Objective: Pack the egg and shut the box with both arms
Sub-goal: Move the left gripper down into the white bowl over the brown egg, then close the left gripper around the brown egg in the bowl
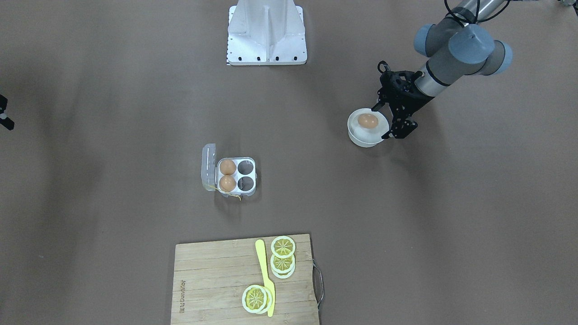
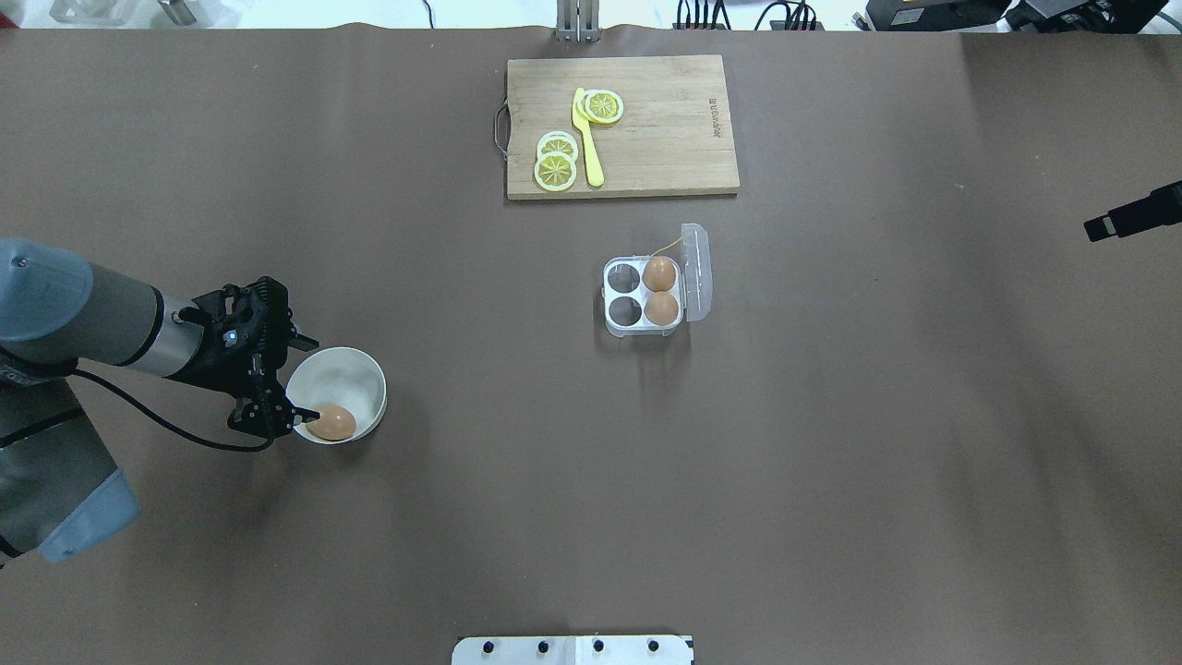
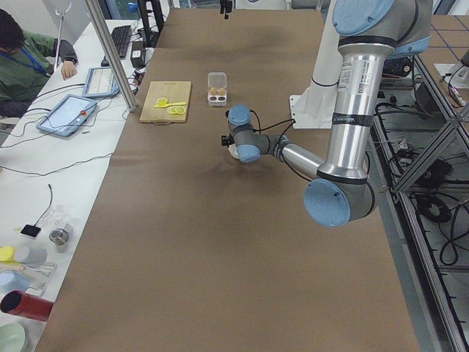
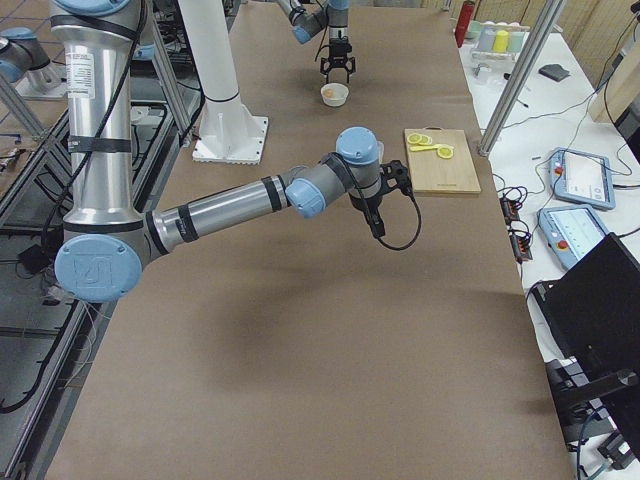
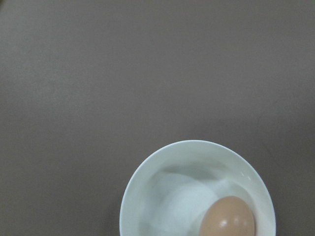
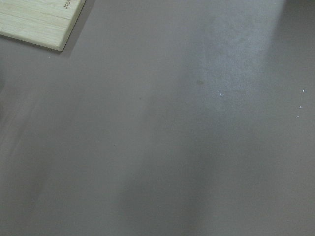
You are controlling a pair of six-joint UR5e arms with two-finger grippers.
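Note:
One orange-brown egg (image 1: 368,120) lies in a round white bowl (image 1: 356,135); it also shows in the overhead view (image 2: 331,422) and the left wrist view (image 5: 227,216). My left gripper (image 1: 383,122) is open at the bowl's outer rim, also in the overhead view (image 2: 300,380), with nothing between its fingers. The clear egg box (image 1: 236,174) sits mid-table with its lid (image 1: 208,167) open; two eggs fill the cells by the hinge and two cells are empty. My right gripper (image 1: 3,118) shows only as a black tip at the table's side (image 2: 1131,214), far from the box.
A wooden cutting board (image 1: 216,280) with lemon slices (image 1: 282,262) and a yellow knife (image 1: 265,275) lies beyond the box. The robot's white base plate (image 1: 266,31) stands at the near edge. Operators' tablets show in the left side view (image 3: 69,114).

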